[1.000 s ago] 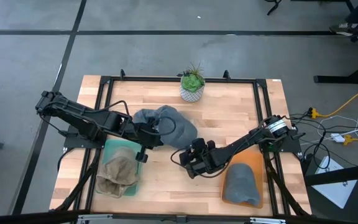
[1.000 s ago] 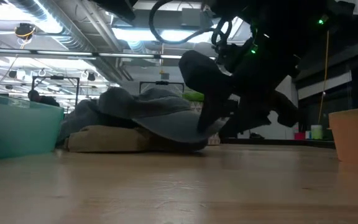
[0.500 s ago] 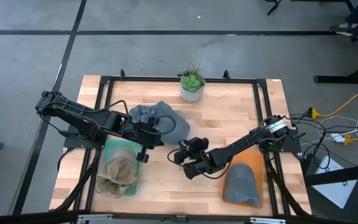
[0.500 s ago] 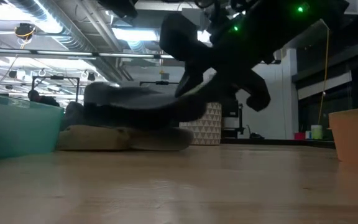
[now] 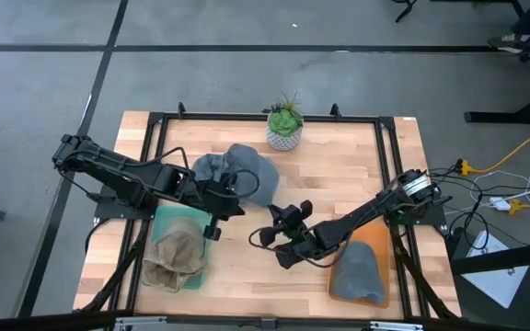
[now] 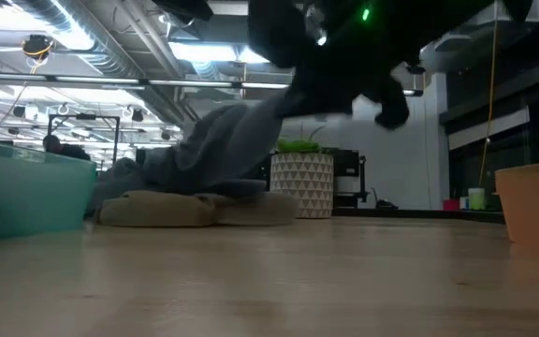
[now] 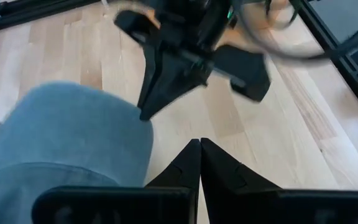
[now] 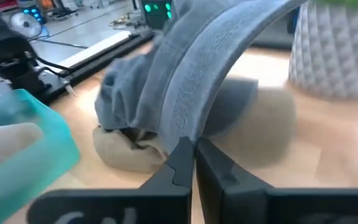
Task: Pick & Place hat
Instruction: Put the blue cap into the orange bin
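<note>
Grasp step: right end effector (image 8: 190, 152) clamped on brim of grey hat (image 5: 239, 175), lift + carry not begun.

Hat sat mid-bench, toward 11 o'clock of centre, draped over a tan hat (image 6: 195, 208); the right wrist view showed the fingers shut on its brim edge, brim pulled up. Left end effector (image 7: 200, 163) hung just at the hat's 8 o'clock side, fingers shut, holding nothing. Next move, as I judged: raise the grey hat clear w/o dragging the tan one along, then carry to a bin; the orange bin (image 5: 383, 250) at 4 o'clock already held a grey hat (image 5: 357, 272), so prob. that one. Teal bin (image 5: 167, 217) at 8 o'clock held a tan hat (image 5: 174, 256). Potted plant (image 5: 284, 123) at 12 o'clock, near the hat; left arm (image 5: 127, 179) close by, could crowd the lift. Thin brim grip might slip.
</note>
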Controlling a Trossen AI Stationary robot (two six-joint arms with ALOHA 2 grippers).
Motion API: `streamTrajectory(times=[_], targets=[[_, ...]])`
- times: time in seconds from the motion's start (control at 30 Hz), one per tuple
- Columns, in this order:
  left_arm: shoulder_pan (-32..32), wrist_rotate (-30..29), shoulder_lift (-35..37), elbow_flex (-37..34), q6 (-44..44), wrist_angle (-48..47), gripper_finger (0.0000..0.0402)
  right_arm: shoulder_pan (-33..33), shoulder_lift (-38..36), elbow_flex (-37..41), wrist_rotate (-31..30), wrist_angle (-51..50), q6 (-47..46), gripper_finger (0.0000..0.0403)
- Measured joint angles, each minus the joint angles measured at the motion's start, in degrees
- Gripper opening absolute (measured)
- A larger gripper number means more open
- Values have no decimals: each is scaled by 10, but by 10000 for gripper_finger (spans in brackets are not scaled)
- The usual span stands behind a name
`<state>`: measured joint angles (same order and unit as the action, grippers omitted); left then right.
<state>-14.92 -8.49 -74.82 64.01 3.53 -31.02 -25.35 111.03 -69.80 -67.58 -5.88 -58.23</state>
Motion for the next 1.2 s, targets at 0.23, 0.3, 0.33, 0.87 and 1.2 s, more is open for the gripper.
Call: streamTrajectory(times=[0.23,0.3,0.33,0.87,1.2], targets=[[-1,-69,35,0,-40,5,3,-38,-71,0,-23,0,161,4],[-1,-113,54,0,-77,0,5,-49,-92,0,-28,0,182,4],[-1,-133,65,0,-97,-6,5,-54,-100,0,-32,0,189,3],[21,-282,174,0,-448,-215,6,-60,-126,0,-104,6,269,1],[80,-286,138,0,-443,-200,100,-54,-126,0,-105,79,367,1]])
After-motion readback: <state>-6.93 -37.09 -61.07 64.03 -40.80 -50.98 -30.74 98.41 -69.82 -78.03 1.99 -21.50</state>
